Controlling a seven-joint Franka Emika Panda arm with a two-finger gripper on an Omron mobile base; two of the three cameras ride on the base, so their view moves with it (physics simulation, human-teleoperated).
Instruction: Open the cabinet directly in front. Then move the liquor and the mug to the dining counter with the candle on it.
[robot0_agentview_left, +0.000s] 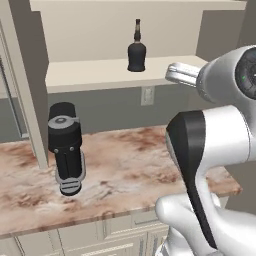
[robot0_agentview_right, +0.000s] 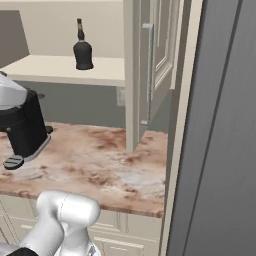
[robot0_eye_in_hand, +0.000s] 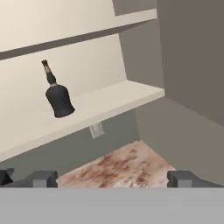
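Note:
The cabinet (robot0_agentview_right: 159, 55) stands open, its right door swung out edge-on with a long grey bar handle (robot0_agentview_right: 147, 75). On its lower beige shelf (robot0_agentview_left: 95, 74) the liquor (robot0_agentview_left: 136, 54) (robot0_agentview_right: 83, 52) (robot0_eye_in_hand: 58, 99) stands upright, a small dark bottle with a thin neck. In the hand view my gripper (robot0_eye_in_hand: 113, 179) is open, its two dark fingertips (robot0_eye_in_hand: 43, 178) far apart, well short of the bottle and below and to the right of it. Nothing is between the fingers. The mug, the candle and the dining counter are out of view.
A stout black appliance (robot0_agentview_left: 65, 145) (robot0_agentview_right: 24, 126) with a grey round top stands on the marbled worktop (robot0_agentview_left: 130, 170) under the cabinet. The left cabinet door (robot0_agentview_left: 22, 85) hangs open at the left. A wall socket (robot0_agentview_left: 147, 95) sits below the shelf. A grey wall panel (robot0_agentview_right: 220, 130) closes the right side.

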